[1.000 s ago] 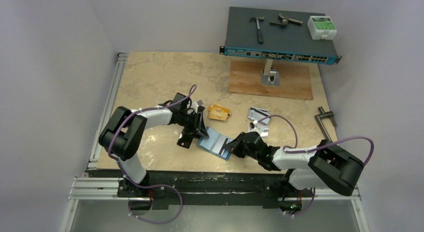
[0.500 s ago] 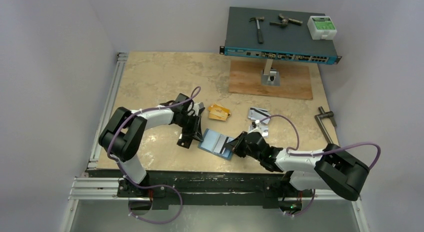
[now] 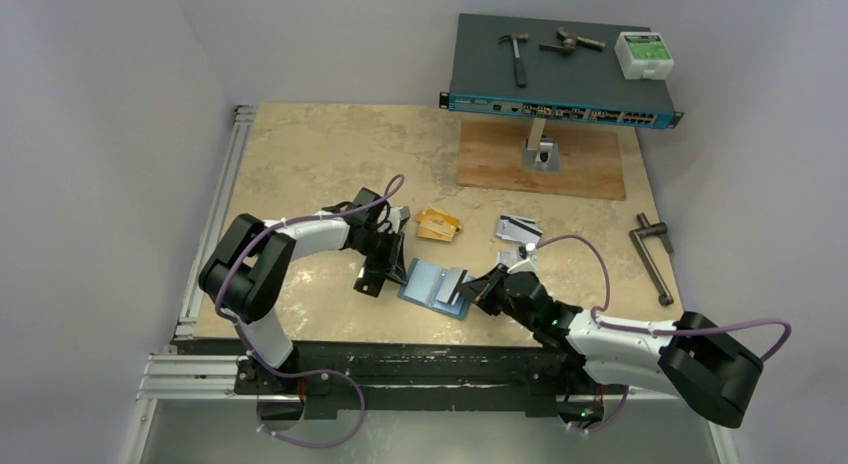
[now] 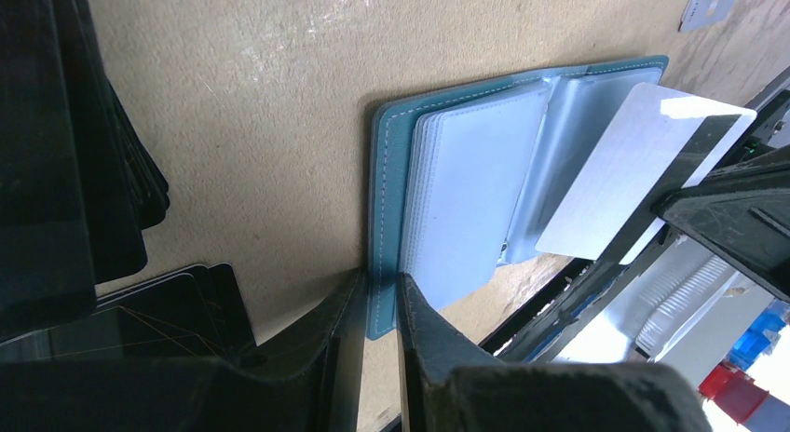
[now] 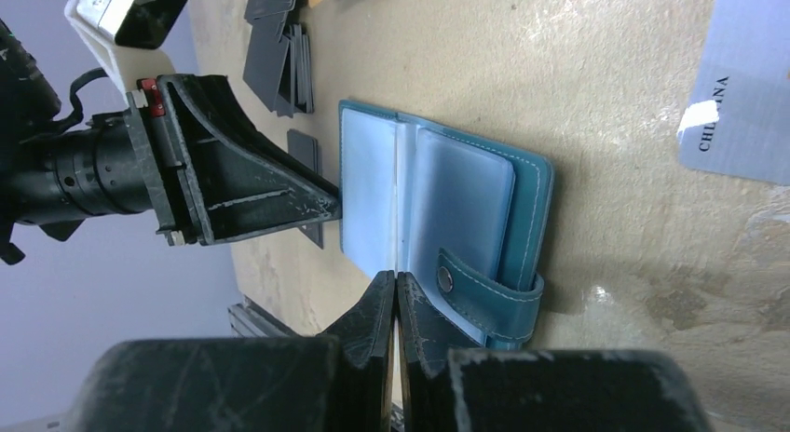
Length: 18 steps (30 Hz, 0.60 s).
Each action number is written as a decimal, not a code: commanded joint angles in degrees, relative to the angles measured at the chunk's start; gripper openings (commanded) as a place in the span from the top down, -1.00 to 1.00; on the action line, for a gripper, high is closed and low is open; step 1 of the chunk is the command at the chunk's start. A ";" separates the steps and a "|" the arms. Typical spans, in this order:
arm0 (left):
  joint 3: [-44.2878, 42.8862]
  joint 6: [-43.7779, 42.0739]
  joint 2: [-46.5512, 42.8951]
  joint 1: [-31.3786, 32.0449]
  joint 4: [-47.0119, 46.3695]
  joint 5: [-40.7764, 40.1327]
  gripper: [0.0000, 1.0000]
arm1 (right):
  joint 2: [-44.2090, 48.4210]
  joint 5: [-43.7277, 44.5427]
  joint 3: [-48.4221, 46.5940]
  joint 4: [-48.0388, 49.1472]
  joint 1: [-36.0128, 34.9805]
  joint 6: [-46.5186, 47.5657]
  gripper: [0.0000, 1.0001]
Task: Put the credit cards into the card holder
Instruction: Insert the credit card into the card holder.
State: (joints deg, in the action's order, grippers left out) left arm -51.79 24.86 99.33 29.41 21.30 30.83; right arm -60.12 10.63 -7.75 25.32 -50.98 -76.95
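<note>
Left claw is slightly open around the card holder cover edge, pinning it open on the tabletop. Right claw, clamped on a silver card, has swung over the pockets, so insertion looks close.

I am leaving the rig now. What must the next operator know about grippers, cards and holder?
Left gripper: slightly open around the cover edge of the open teal leather-like folding card holder.
Right gripper: shut on a silver-white plastic card with black stripe, angled over the holder's pockets, not seated.
Done: holder opened, one card picked.
To do: seat this card; orange-gold stack, silver stack and black stack lie on the table.
</note>
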 commanded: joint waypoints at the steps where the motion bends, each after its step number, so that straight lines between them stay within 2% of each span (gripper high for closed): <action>1: -0.95 -0.19 0.59 0.46 0.21 -0.23 0.65 | -0.80 2.69 0.33 2.31 0.18 -0.14 1.00; 8: -0.59 0.17 0.25 0.47 -0.11 0.06 0.66 | -8.04 1.38 -0.08 10.31 0.18 -0.44 1.00; 18: -0.02 0.86 0.36 0.47 -0.40 0.06 0.69 | -9.51 3.15 1.55 17.04 0.19 -1.22 1.00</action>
State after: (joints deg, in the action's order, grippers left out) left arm -51.79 25.02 99.39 29.41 21.28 30.89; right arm -69.08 11.29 -7.14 36.60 -50.98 -77.32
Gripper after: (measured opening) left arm 0.161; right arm 0.004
